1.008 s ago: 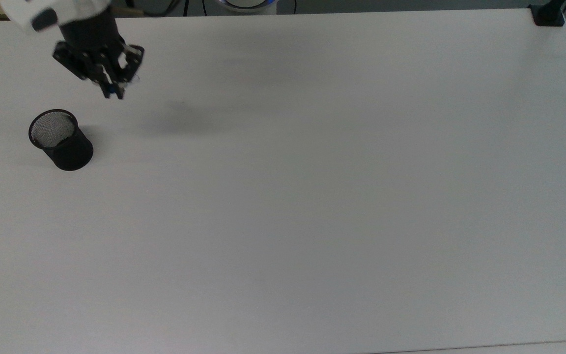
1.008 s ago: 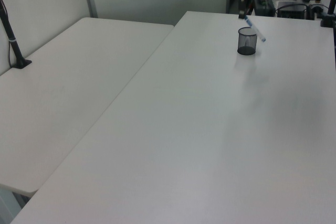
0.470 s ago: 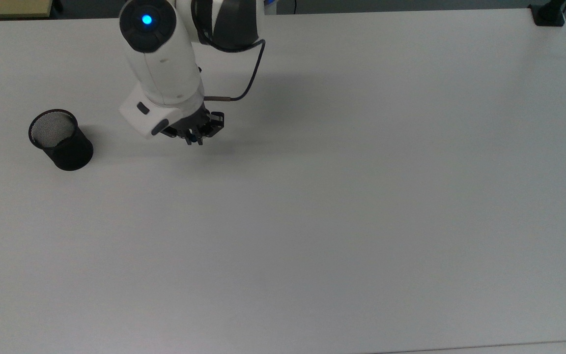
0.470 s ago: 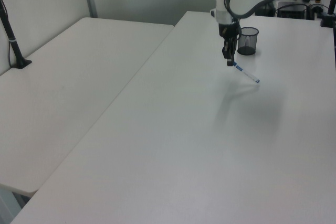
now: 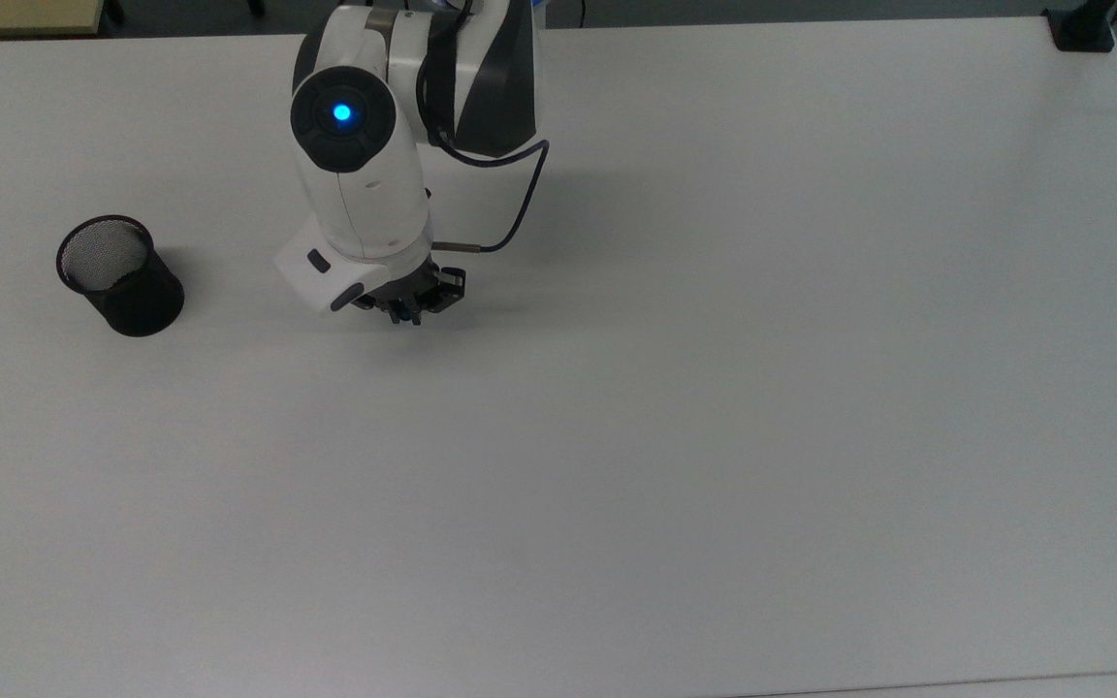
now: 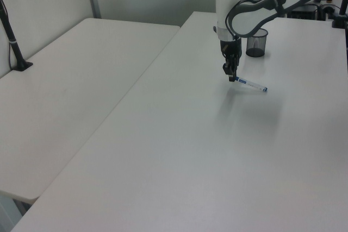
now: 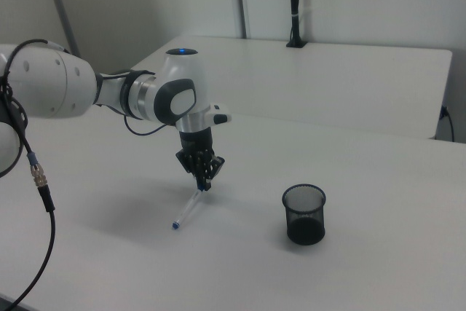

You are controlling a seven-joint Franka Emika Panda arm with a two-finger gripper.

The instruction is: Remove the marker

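Seen in the top view, the white arm (image 5: pixel 365 184) reaches over the pale table (image 5: pixel 714 436) and its black end effector (image 5: pixel 410 312) points down, with a speck of blue at its tip. A black mesh cup (image 5: pixel 119 275) stands upright well apart, toward the top view's left.

From the left view, the end effector (image 6: pixel 231 75) pinches the upper end of the marker (image 6: pixel 250 84), which slants down toward the left view's right, its far blue tip at or just above the table (image 6: pixel 190 150). The cup (image 6: pixel 256 42) stands behind it.

From the right view, the marker (image 7: pixel 189 210) hangs from the end effector (image 7: pixel 204 181), slanting down to the right view's left; the cup (image 7: pixel 304 213) stands to the right view's right.
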